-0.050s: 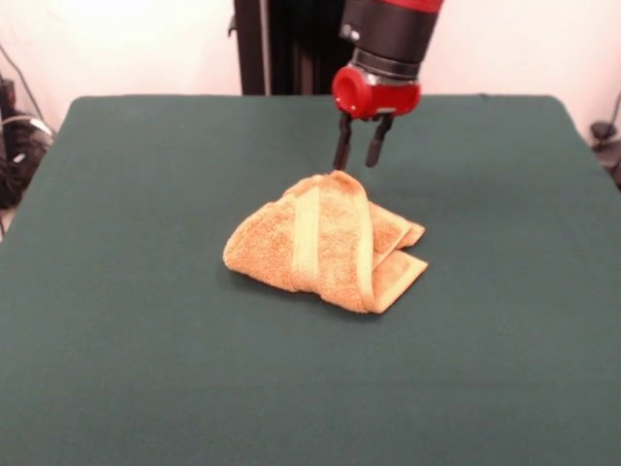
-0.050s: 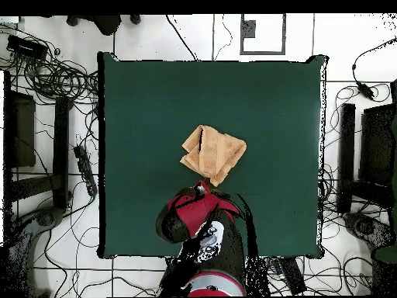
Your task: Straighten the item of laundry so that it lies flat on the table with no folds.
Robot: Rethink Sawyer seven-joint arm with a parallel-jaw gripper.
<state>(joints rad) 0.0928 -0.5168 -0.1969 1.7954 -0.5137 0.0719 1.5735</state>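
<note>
Counter [image 1: 126,369]: large, rectangular, dark green matte surface; carries a single item. White tiled floor [image 2: 341,46] around it in the overhead view, with black cables [image 2: 54,77] and dark equipment along both sides.

Arm [image 1: 388,39]: red and black, descending into the front view from above; in the overhead view its red and black body [image 2: 203,233] covers the counter edge nearest the base.

Towel [image 1: 325,243]: small, orange-tan terry, lying near the middle of the counter [image 2: 139,116]. Not flat: folded over on itself into a rumpled, roughly triangular heap, with a raised peak at its far side in the front view and layered corners sticking out to the picture's right. A paler yellowish woven band [image 1: 307,238] runs down the top layer. In the overhead view the towel [image 2: 214,153] reads as an irregular diamond.

Gripper [image 1: 358,152]: two dark fingers [image 1: 343,146] pointing down, parted with a visible gap between them, holding nothing; tips just above and behind the towel's peak.
</note>
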